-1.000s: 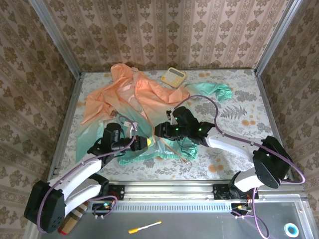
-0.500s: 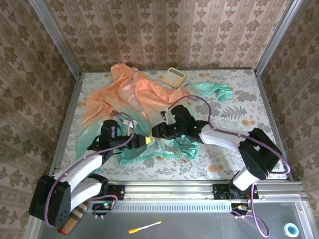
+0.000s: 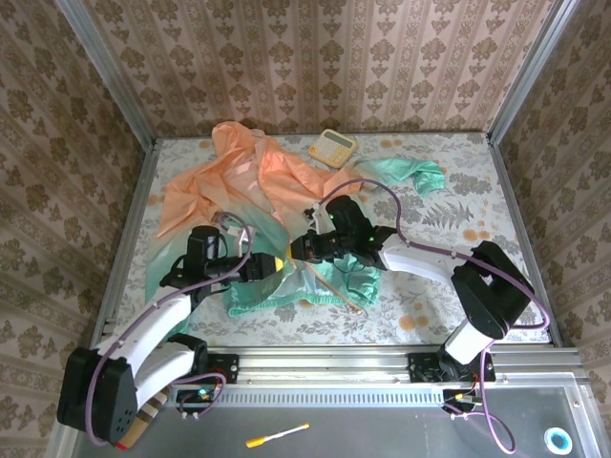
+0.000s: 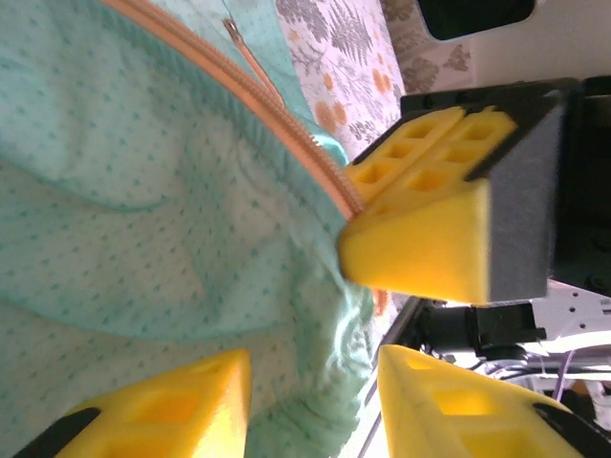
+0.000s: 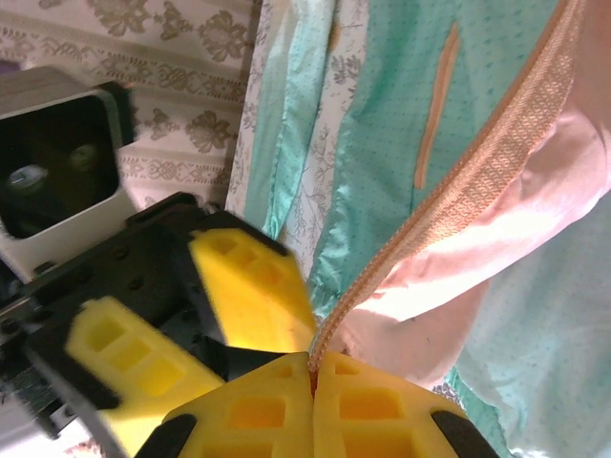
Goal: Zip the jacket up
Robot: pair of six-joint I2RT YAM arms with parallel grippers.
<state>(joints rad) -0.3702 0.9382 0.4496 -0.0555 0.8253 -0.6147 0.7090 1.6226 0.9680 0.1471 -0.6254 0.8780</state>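
The jacket [image 3: 258, 186] lies spread on the table, peach at the far left and mint toward the near edge. In the right wrist view my right gripper [image 5: 313, 364] is shut on the end of the orange zipper tape [image 5: 477, 172], which runs up and away over mint and pink cloth. Seen from above, my right gripper [image 3: 294, 250] sits at the mint hem. My left gripper [image 3: 275, 264] is just to its left. In the left wrist view my left gripper [image 4: 313, 367] stands open over mint fabric [image 4: 143, 210], and the zipper [image 4: 277, 124] ends at the right gripper's fingers [image 4: 420, 248].
A small yellow calculator [image 3: 332, 145] lies at the back beside the jacket's peach part. A mint sleeve [image 3: 410, 174] stretches toward the right. The table's metal rail [image 3: 325, 361] runs along the near edge, with a yellow pen [image 3: 277, 436] beyond it.
My left gripper has opened and drawn back slightly to the left. My right gripper has moved left and shut on the zipper tape's end.
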